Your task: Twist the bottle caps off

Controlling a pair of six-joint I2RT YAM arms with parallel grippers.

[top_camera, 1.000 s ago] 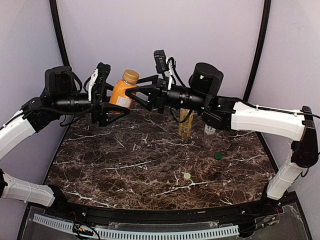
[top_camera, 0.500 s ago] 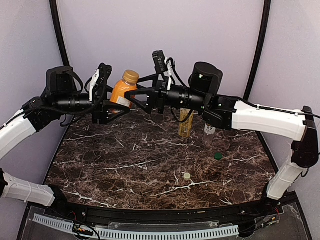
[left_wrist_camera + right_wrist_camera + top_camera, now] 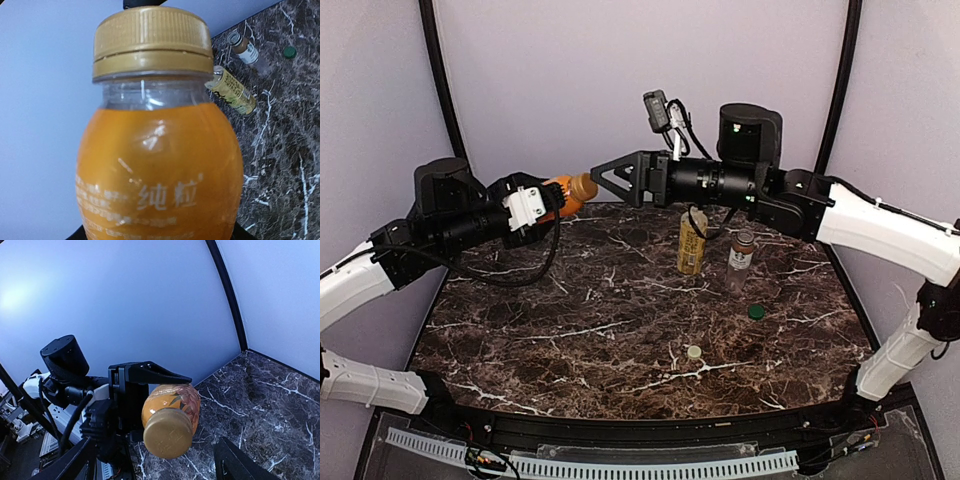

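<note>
My left gripper point(image 3: 552, 197) is shut on the squat orange bottle point(image 3: 560, 192) and holds it tilted on its side above the table's back left. Its golden tan cap point(image 3: 583, 186) is still on and points at my right gripper point(image 3: 605, 177). That gripper is open, level with the cap and just short of it. In the right wrist view the cap point(image 3: 168, 434) faces the camera between the spread fingers. The left wrist view is filled by the bottle point(image 3: 160, 165) and its cap point(image 3: 152, 42). The yellow-labelled bottle point(image 3: 692, 243) and the clear bottle point(image 3: 741, 258) stand uncapped. The green cap point(image 3: 756, 311) and the cream cap point(image 3: 694, 352) lie loose.
The dark marble table point(image 3: 570, 330) has pale walls on three sides. Black frame posts point(image 3: 438, 80) rise at the back corners. The right arm's forearm spans above the two standing bottles.
The left gripper has tipped the orange bottle from upright to lying sideways, cap toward the right. The right gripper has turned and drawn back a little to the right.
</note>
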